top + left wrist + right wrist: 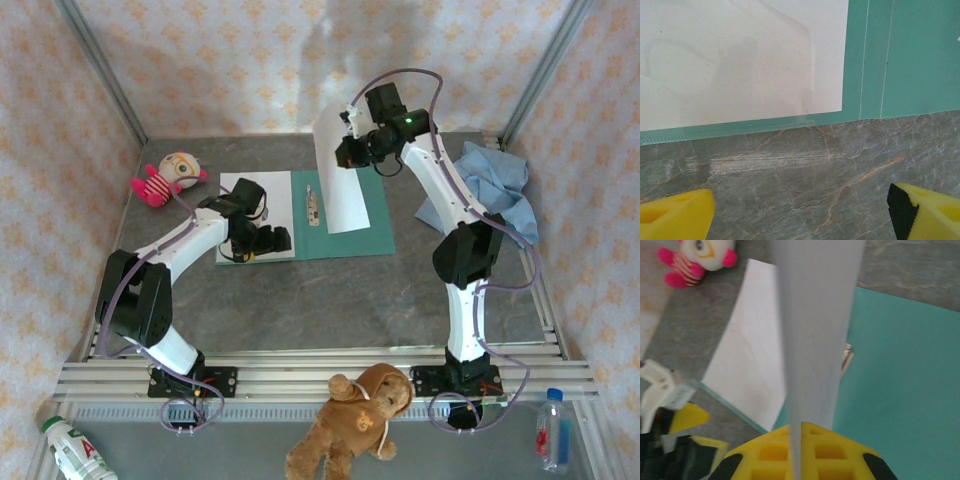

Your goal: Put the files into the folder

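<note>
a pink and white plush doll [168, 177] is seen at the upper left of the top view, laid on a grey veined table [330, 300]. a crumpled light blue cloth [490, 185] is spread at the right. a brown teddy bear [355, 420] is set at the bottom centre, just below the metal rails [300, 372]. a white bottle [72, 450] is laid in the lower left corner, and a clear bottle with a blue cap [552, 430] in the lower right. the table is enclosed by patterned walls [250, 60].
</note>
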Robot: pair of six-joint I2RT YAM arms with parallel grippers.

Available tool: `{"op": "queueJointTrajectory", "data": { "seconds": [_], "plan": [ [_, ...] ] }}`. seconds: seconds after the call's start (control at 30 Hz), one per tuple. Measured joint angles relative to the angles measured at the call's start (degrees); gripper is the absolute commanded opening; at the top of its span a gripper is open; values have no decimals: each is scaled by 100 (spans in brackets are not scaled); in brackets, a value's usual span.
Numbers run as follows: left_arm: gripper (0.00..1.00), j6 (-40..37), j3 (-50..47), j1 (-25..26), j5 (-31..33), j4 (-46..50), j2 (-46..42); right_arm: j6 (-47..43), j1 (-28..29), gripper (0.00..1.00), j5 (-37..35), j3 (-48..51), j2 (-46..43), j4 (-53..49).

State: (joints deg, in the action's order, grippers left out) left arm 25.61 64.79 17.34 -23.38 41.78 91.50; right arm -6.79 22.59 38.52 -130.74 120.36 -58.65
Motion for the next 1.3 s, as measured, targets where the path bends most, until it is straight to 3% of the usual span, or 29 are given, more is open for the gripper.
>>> {"op": "queueJointTrajectory", "data": {
  "seconds": [0.3,0.73,1.3],
  "plan": [
    [91,7,0,0,0,7,-116,179,9,0,435,-63,28,-2],
    [91,42,-2,0,0,66,-116,70,-382,0,-358,-74,1283,-96],
    [92,39,-2,0,4,160,-116,-96,-579,0,-726,140,1331,-87]
  ]
}}
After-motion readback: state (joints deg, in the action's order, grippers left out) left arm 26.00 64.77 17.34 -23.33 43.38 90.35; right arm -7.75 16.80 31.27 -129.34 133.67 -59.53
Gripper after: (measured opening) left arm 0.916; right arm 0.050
